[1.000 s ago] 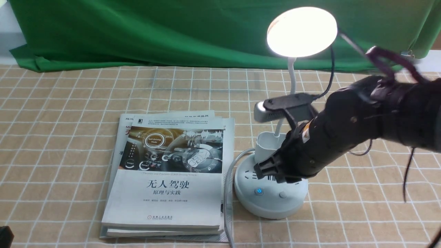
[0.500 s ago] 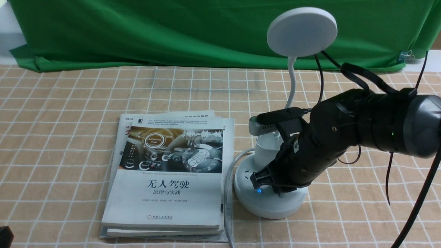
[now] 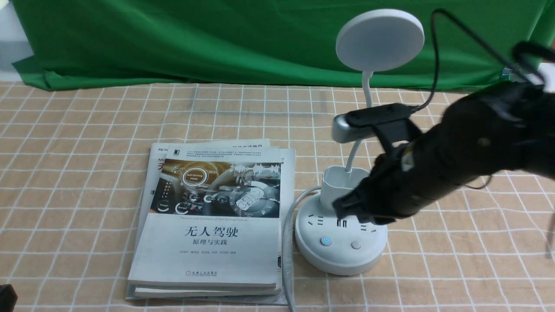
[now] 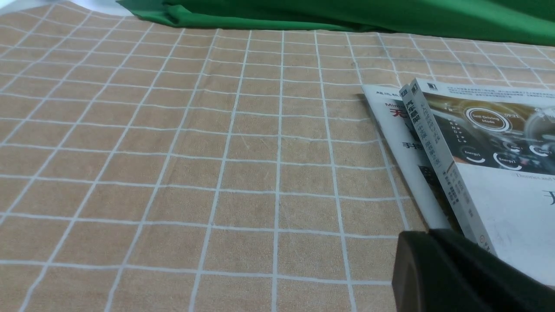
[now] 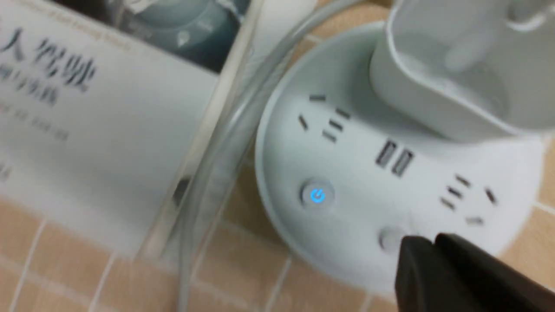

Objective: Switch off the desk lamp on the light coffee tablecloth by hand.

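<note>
The white desk lamp [image 3: 342,255], with round socket base, pen cup, bendy neck and unlit disc head, stands right of centre on the light coffee grid-lined tablecloth [image 3: 86,130]. The black right gripper [image 3: 342,207] hangs over the base's 12 o'clock half, its arm reaching in from 2 o'clock. Its fingers are pressed together and hold nothing. A stack of white paperback books [image 3: 212,247] crowds the base at 9 o'clock, with a grey cable [image 3: 286,234] between them. Bare cloth lies open at 3 and 6 o'clock. The black left gripper [image 4: 455,277] is shut and empty.
</note>
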Controlling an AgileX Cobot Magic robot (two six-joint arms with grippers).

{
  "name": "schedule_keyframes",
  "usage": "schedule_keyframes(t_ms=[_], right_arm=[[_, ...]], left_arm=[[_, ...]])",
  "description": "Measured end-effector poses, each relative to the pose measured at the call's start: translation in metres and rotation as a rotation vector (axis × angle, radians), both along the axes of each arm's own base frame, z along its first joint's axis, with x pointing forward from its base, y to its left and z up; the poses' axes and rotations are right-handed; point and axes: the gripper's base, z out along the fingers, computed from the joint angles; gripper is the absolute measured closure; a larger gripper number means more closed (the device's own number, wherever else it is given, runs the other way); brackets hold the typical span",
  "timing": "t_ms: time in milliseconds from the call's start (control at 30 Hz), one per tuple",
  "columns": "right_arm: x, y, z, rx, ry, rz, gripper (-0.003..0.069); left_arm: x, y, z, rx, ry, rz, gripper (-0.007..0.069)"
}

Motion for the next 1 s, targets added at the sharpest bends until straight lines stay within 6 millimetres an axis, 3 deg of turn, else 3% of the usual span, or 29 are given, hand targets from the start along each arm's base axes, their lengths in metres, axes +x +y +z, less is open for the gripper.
schedule_keyframes(t_ms=[200, 400, 733, 900, 1000], right_arm=[[-0.044, -0.03, 0.022, 0.012, -0.03, 0.02, 0.0616], [-0.076, -0.051, 0.039, 0.03, -0.054, 0.021, 0.0606], [-0.09, -0.064, 0.075, 0.127, -0.277, 0.026, 0.0594], [-0.101, -0.074, 0.084, 0.148, -0.367, 0.035, 0.063], [-0.116, -0.099, 0.077, 0.168, -0.467, -0.019, 0.0635]], left_arm=[[0.0, 0.0, 0.0, 0.0, 0.0, 0.0, 0.062], [0.0, 0.0, 0.0, 0.0, 0.0, 0.0, 0.062], [0.0, 0.0, 0.0, 0.0, 0.0, 0.0, 0.062], [0.0, 0.0, 0.0, -0.003, 0.0, 0.0, 0.062], [0.0, 0.0, 0.0, -0.003, 0.0, 0.0, 0.062]])
